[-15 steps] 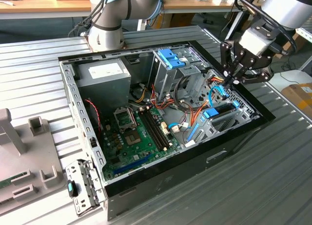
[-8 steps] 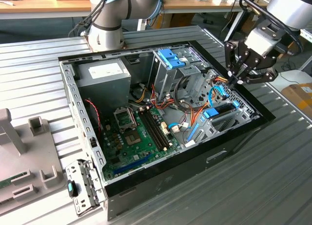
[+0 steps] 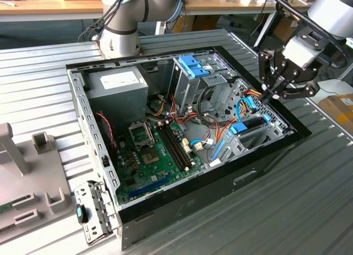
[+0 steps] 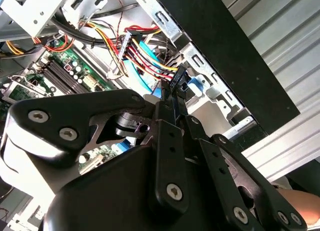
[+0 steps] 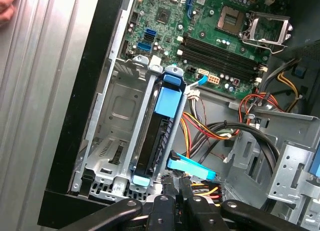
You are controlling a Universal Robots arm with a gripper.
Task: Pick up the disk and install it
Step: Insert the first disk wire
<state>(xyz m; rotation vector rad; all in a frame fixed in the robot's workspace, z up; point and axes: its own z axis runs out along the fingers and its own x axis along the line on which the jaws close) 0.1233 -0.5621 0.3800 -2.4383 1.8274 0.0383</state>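
Hovering at the right of the exterior view, the gripper point(image 3: 268, 95) hangs over the edge of the open computer case point(image 3: 182, 202) on the ribbed metal worktop point(image 3: 309, 200). Its fingers point(image 4: 172, 103) are clenched around a black connector point(image 4: 177, 80) on a bundle of coloured cables point(image 4: 145, 56). The disk point(image 5: 156, 143), dark with blue rails, stands on edge inside the silver drive bay point(image 5: 112, 116) near the case's right wall, beside the green motherboard point(image 3: 154, 150).
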